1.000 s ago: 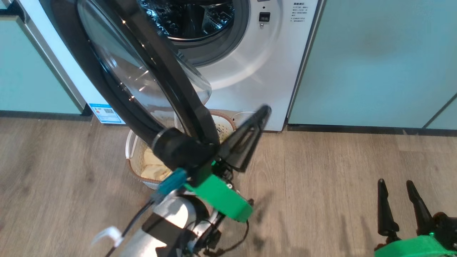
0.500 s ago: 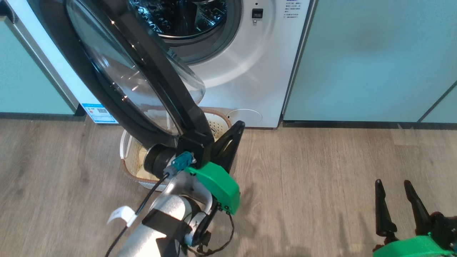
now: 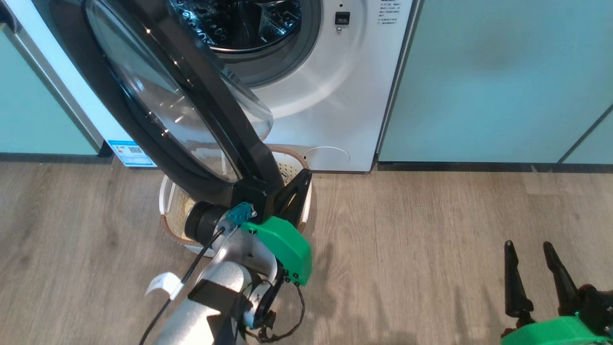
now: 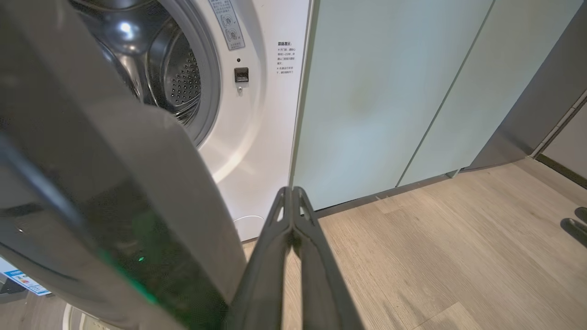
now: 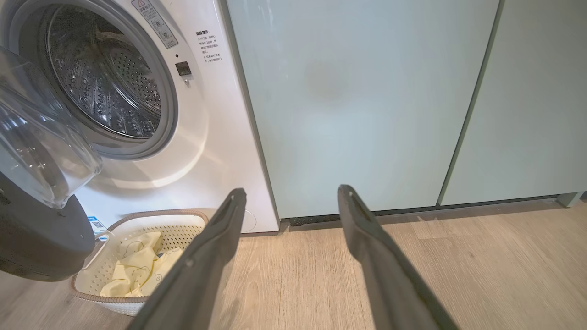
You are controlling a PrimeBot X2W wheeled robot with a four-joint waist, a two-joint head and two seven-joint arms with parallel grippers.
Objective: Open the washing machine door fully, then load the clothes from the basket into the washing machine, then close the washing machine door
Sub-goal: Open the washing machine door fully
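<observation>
The left forearm [image 3: 230, 275] is cased in silver-grey and wrapped by a black band [image 3: 215, 294]. A bright green housing [image 3: 285, 249] is mounted at its wrist, beside a teal connector [image 3: 239, 214] from which a black cable [image 3: 196, 263] is led, tagged with a white label [image 3: 163, 285]. The left fingers [image 3: 294, 192] and right fingers [image 3: 513, 282] are moulded long, dark and tapered.

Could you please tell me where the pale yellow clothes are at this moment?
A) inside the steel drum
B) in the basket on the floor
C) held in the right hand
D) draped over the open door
B: the clothes lie in the basket, which stands on the floor in front of the washing machine.
</observation>
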